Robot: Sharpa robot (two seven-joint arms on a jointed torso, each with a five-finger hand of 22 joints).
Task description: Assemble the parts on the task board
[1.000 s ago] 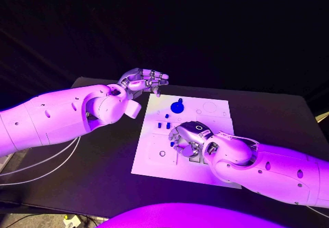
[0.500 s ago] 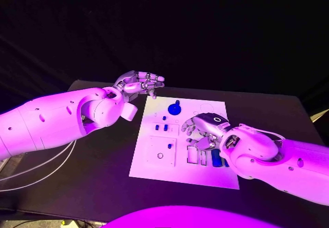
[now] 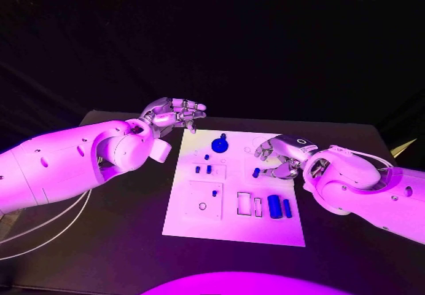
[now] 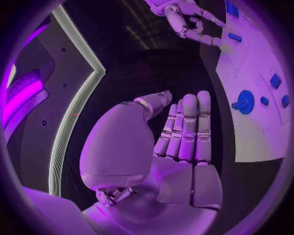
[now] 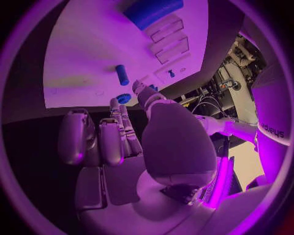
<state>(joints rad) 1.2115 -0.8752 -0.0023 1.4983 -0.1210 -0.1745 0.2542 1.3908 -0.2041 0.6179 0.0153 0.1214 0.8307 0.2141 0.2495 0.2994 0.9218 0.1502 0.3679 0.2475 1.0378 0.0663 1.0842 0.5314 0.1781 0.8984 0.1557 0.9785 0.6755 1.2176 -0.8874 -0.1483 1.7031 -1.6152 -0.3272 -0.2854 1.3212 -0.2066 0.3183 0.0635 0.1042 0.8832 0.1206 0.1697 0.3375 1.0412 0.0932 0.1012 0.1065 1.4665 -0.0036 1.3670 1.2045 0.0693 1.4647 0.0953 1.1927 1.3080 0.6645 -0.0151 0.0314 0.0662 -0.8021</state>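
Observation:
The white task board (image 3: 232, 224) lies in the middle of the table. A round blue part (image 3: 218, 145) with a knob sits near its far edge, also seen as the round part (image 4: 245, 101). Small blue pieces (image 3: 204, 169) stand left of the middle. A blue cylinder (image 3: 274, 206) lies beside the near slots, seen too as the cylinder (image 5: 153, 10). My right hand (image 3: 282, 157) hovers over the board's right side, fingers loosely bent, holding nothing. A short blue peg (image 3: 256, 173) lies on the board (image 5: 92, 49) just off its fingertips. My left hand (image 3: 172, 112) hangs beyond the far left corner, holding nothing.
Black table (image 3: 106, 233) surrounds the board on all sides. Rectangular slots (image 3: 244, 203) and a square recess with a small ring (image 3: 202, 206) mark the board's near half. My left forearm (image 3: 80, 160) reaches over the table's left side.
My right hand has drawn back from the near slots toward the board's far right, uncovering the blue cylinder lying there. The left hand has barely moved; the camera has shifted.

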